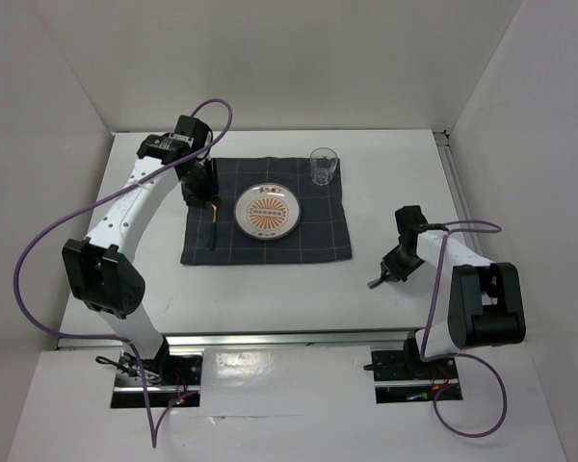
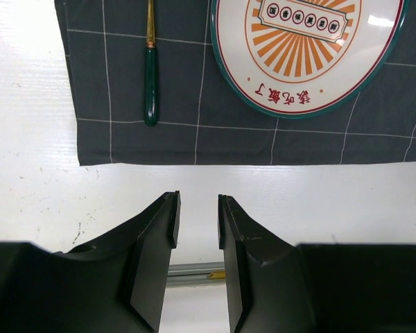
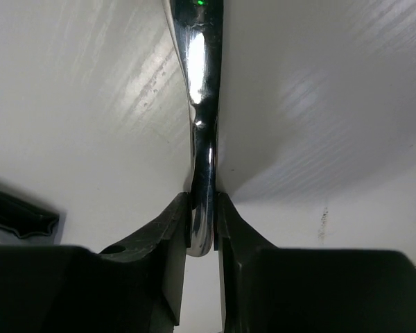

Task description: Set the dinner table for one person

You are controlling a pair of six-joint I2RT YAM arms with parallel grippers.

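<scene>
Right pincer (image 3: 202, 208) clamped on metal utensil (image 3: 203, 104) near its end; slick narrow hold may let it swivel or slip on lift. Left pincer (image 2: 197, 208) half-open, empty.

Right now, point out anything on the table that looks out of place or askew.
Only this: a shiny metal utensil is off to the right of the placemat, over bare table, pinched in the right gripper. Plate, glass and green-handled utensil look tidy.
</scene>
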